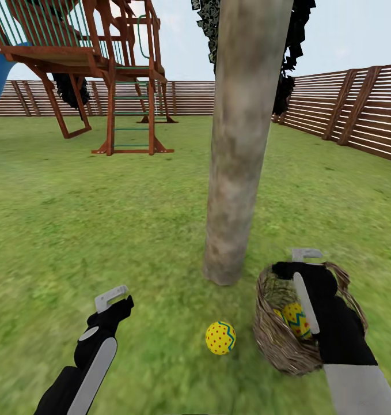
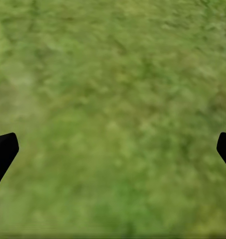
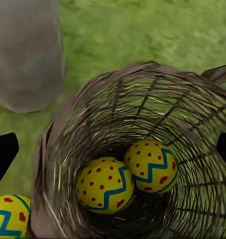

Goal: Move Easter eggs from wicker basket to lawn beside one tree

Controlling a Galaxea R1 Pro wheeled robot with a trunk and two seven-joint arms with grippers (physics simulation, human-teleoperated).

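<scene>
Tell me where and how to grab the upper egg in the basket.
Grip that Easter egg across its rounded middle, coming straight down through the wicker basket's open mouth with the open right gripper. The woven walls block any side approach, and the second egg touches it.

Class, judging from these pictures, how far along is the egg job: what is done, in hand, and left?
Done: one yellow dotted Easter egg lies on the grass by the grey-brown tree trunk. In hand: the open right gripper hovers over the brown wicker basket. Left: two eggs inside.

Slat fence (image 1: 356,109), wood playset (image 1: 103,63), pale sky (image 1: 356,34)
</scene>
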